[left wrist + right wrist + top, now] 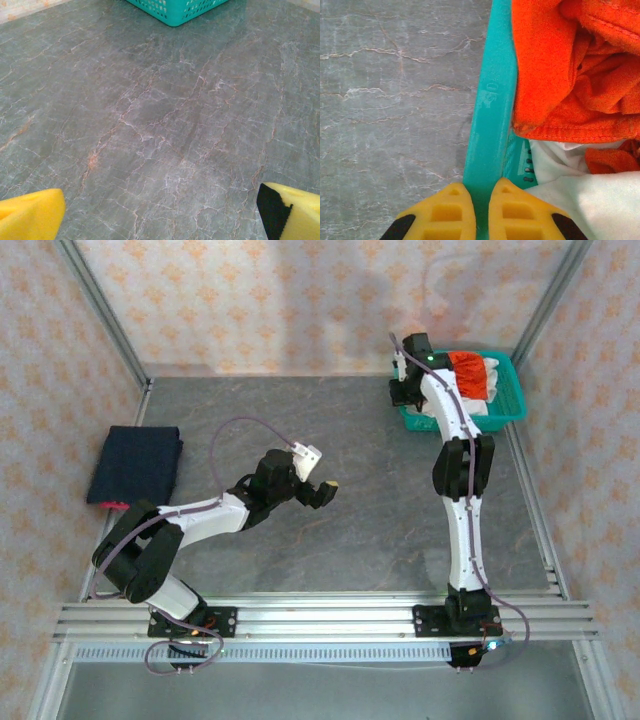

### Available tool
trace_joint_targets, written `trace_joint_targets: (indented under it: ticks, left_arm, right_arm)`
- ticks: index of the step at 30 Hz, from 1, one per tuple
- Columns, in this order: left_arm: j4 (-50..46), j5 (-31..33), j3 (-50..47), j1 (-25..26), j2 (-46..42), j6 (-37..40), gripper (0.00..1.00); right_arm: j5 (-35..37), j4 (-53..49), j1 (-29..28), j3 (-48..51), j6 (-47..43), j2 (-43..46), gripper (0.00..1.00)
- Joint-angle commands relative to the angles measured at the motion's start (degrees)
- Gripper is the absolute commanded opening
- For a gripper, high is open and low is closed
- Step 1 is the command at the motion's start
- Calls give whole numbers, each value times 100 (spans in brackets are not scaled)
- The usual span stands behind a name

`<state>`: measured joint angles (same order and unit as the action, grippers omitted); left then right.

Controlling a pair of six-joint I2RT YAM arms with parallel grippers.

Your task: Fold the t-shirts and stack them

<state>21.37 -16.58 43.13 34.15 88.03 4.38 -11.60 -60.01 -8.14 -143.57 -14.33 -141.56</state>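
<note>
A crumpled bright orange-red t-shirt [467, 368] [570, 70] lies in the teal basket [510, 405] at the back right, on top of white cloth [570, 195]. A dark navy t-shirt [135, 464] lies folded flat at the left of the table. My right gripper [405, 390] [481, 192] is shut on the basket's left rim [492, 110], one yellow finger on each side of it, beside the orange shirt's hem. Over the middle of the table my left gripper [318, 480] [160, 210] stands open with nothing between its fingers [30, 215].
The grey marbled table [330, 430] is boxed in by patterned walls and metal frame posts. A red edge [110, 504] peeks out at the navy shirt's near side. The basket's corner [175, 10] is far ahead in the left wrist view.
</note>
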Motion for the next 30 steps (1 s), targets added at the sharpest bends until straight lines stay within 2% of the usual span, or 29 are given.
trace_joint_targets:
  ticks: [1,11,14,15,17,20,22,26,30]
  left_arm:
    - [169,-90,24,39,-59,-41,100]
    - [192,-48,-75,39,-145,-76,100]
    - [207,-30,-112,39,-173,-87,100]
    - [227,-30,-112,39,-163,-88,100]
    - [293,-38,-102,39,-125,-126,100]
    - [358,-112,-34,39,-44,-172,100]
    - [425,-151,14,55,0,-192,100]
    - [559,-196,99,100,106,-201,100]
    - [770,-309,210,139,209,-308,100]
  right_arm:
    - [536,-196,199,-45,-156,43,6]
    - [754,-155,311,-160,-283,-91,5]
    - [733,-285,322,-306,-202,-96,8]
    - [603,-309,315,-338,-141,-56,15]
    - [354,-254,281,-294,-31,121,37]
    - [-51,-46,243,-125,177,517,61]
    - [-214,207,245,146,342,848,72]
    - [-94,1172,301,1197,711,1584,83]
    - [388,2189,463,2238,1154,2117,87]
